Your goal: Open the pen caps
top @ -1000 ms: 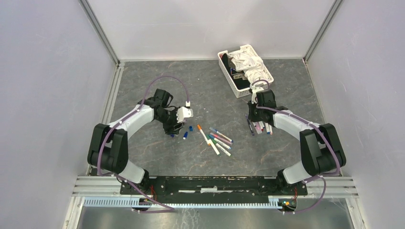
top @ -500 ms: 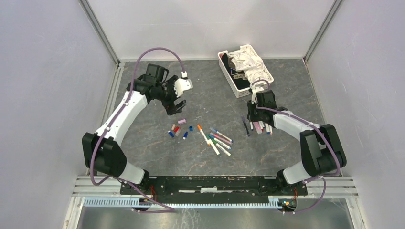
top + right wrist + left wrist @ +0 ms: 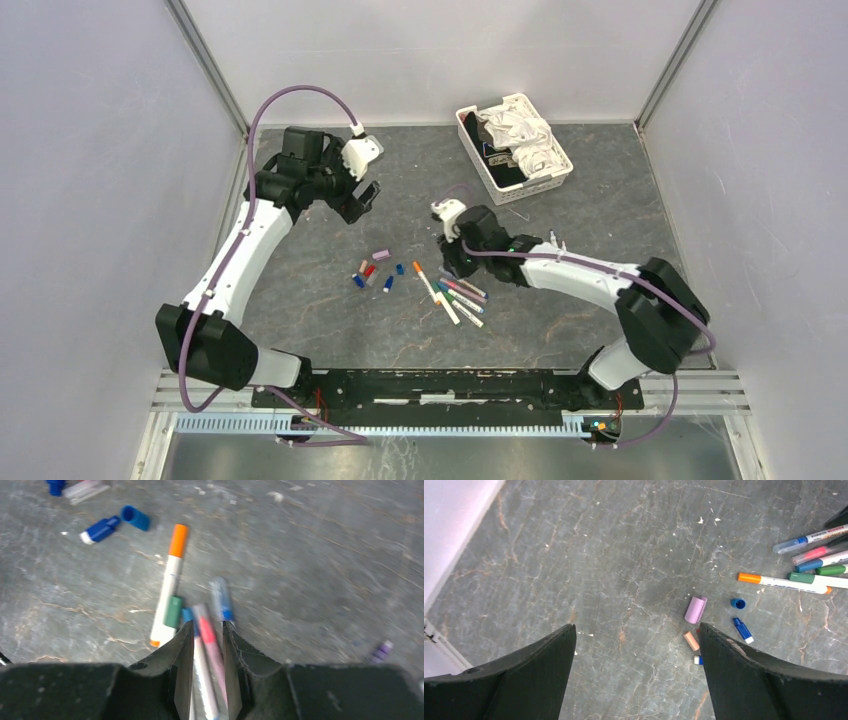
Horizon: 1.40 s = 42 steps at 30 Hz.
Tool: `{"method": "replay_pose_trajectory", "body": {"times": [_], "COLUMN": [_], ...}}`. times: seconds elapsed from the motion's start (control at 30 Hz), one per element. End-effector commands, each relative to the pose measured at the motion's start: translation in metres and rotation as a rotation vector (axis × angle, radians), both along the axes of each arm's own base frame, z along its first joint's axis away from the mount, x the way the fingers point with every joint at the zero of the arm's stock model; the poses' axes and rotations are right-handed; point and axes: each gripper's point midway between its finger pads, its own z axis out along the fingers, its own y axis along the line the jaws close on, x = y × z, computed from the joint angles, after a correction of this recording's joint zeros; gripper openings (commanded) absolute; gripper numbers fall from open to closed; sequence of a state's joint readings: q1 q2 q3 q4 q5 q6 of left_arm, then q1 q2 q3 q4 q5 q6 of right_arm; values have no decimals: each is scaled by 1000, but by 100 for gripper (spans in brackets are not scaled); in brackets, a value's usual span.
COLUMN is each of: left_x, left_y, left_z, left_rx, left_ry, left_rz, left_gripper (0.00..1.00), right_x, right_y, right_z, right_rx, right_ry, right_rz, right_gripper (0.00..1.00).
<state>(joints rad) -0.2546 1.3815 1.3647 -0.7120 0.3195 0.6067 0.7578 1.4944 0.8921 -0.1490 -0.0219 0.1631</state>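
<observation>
From above, the left pincer [image 3: 360, 195] hangs wide open toward the bench's [image 3: 610, 200] far left corner; its wrist view shows loose caps [image 3: 695, 610] mid-bench beside capped pens [image 3: 784, 582]; in the right wrist view the right pincer [image 3: 207, 672] straddles a pink pen [image 3: 206, 630], grip unclear, and should centre on that pen alone.

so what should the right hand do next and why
Probably lower the right hand onto the pink pen and close on it. Its fingers stand slightly apart just above the pile of capped pens, lined up along that pen, with nothing held. The left hand is wide open and empty, high beside the loose caps, free to pull the cap afterwards.
</observation>
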Motion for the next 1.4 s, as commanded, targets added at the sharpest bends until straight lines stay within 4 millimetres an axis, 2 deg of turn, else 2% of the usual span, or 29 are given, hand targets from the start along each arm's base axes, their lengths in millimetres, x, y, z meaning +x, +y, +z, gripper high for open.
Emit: {"method": "replay_pose_trajectory", "body": {"times": [0.0, 0.2, 0.33, 0.7, 0.87, 1.07, 1.2, 1.37], "left_x": [-7, -12, -16, -15, -14, -16, -17, -20], "left_y": [-7, -7, -8, -3, -1, 0, 1, -1], "left_z": [1, 2, 7, 24, 32, 29, 29, 30], "left_rx": [-71, -79, -88, -85, -83, -69, -60, -61], "left_ry": [31, 50, 46, 1, -13, -5, -7, -6], "left_rz": [7, 6, -7, -12, -21, -39, -51, -72], "left_gripper": [96, 96, 96, 95, 95, 96, 96, 96], "right_x": [2, 8, 9, 1, -11, -30, -41, -56], "right_y": [41, 81, 88, 89, 91, 89, 79, 70], "right_z": [1, -13, -31, -59, -66, -75, -81, -83], "right_rx": [4, -46, -81, -111, -113, -149, -184, -216], "right_ry": [2, 3, 26, 71, 87, 90, 95, 91], "right_rz": [47, 101, 111, 129, 146, 171, 166, 172], "right_gripper": [31, 29, 26, 23, 21, 20, 22, 29]}}
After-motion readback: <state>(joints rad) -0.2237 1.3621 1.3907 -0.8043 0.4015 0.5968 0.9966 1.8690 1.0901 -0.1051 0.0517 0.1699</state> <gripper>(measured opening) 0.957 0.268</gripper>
